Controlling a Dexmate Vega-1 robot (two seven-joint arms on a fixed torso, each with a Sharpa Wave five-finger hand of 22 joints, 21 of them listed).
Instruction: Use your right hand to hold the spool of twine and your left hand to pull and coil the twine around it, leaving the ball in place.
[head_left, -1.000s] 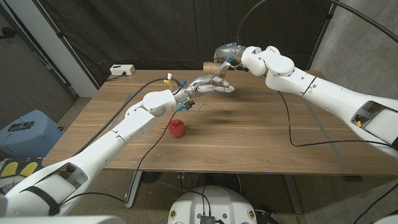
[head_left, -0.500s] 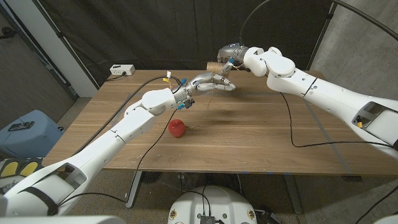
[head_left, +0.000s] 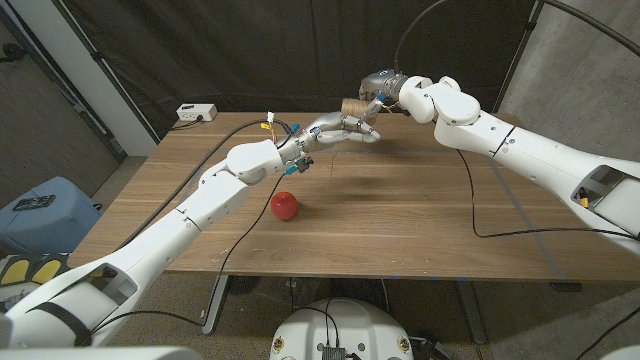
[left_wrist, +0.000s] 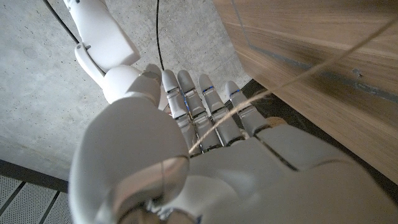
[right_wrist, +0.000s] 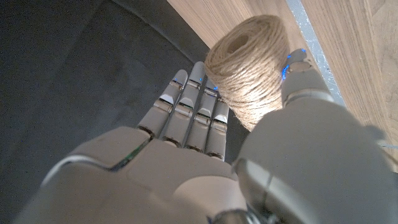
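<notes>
spool of twine (head_left: 351, 105): over the counter's (head_left: 420, 215) far edge, held in the right hand (head_left: 374, 91)
left hand (head_left: 337, 132): just in front of the spool, above the counter
twine strand (left_wrist: 249, 106): across the palm side of the left hand
ball (head_left: 285, 206): on the counter, nearer the robot than both hands, left of middle
box (head_left: 197, 112): at the counter's far left corner

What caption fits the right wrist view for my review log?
Right hand holds the spool of twine between thumb and fingers, above the wooden table.
</notes>
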